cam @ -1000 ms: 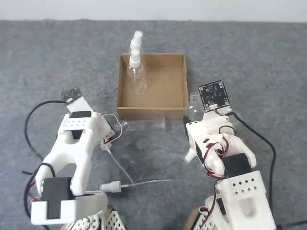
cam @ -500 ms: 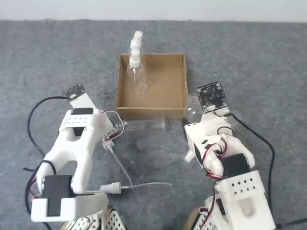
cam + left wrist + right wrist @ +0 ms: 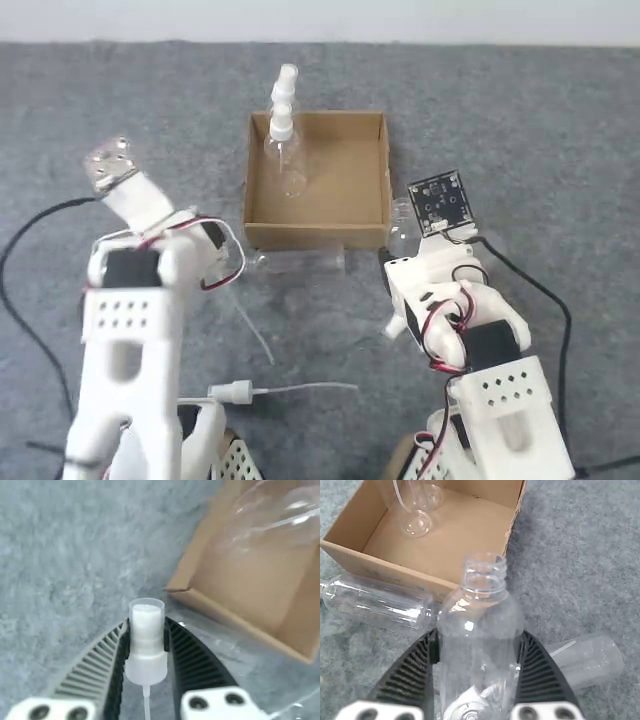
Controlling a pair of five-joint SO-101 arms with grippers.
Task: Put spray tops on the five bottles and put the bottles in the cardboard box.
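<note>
Two capped bottles [image 3: 285, 150] rest along the left wall of the cardboard box [image 3: 385, 170], spray ends toward its far wall. The box sits mid-desk [image 3: 520, 120], nearer the far edge.

One loose bottle [image 3: 300, 262], uncapped, lies outside against the box's near wall.

Left gripper [image 3: 147, 625]: fingers [image 3: 105, 655] closed on a spray top [image 3: 146, 650].

Right gripper [image 3: 477, 635]: fingers [image 3: 410, 670] clamped around an open-necked bottle [image 3: 480, 600].

One spare spray top [image 3: 240, 389] lies by the near edge.

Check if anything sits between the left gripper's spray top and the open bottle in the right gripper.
A loose bottle lies on the table between the spray top and the open bottle, along the box's front wall. A raised path would probably clear it; nothing else intervenes.
</note>
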